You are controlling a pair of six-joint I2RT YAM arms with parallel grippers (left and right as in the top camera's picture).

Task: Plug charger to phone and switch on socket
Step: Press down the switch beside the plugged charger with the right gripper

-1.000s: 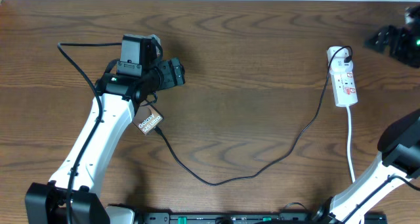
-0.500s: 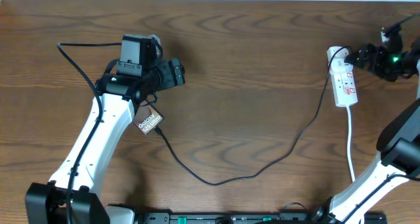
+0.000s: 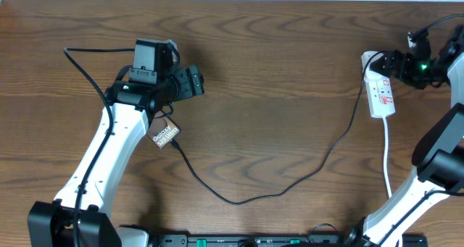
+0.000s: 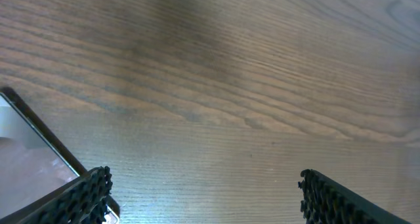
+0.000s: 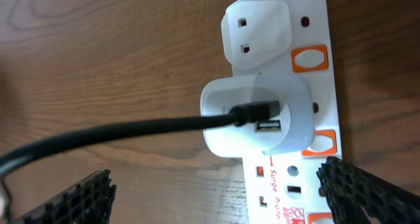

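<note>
The phone [image 3: 165, 135], dark with white "Galaxy" lettering, lies partly under my left arm; one corner [image 4: 29, 155] shows in the left wrist view. The charger, a thin black cable [image 3: 239, 201], runs from the phone's lower end across the table up to a white adapter [image 5: 252, 115] plugged into the socket [image 3: 382, 88]. My left gripper [image 3: 190, 80] hovers open just above and right of the phone, nothing between its fingers [image 4: 82, 198]. My right gripper [image 3: 392, 62] is open over the socket's top end [image 5: 298, 23], its fingers [image 5: 364, 194] straddling the strip near the orange switches [image 5: 308, 58].
The socket's white cord [image 3: 387, 156] trails toward the table's front edge at the right. My left arm's own black wire [image 3: 87, 66] loops at the left. Bare wooden tabletop [image 3: 275, 95] lies between the two arms.
My right gripper has moved left from the far right edge to the socket's top end. The left arm, phone and cable have not moved.
</note>
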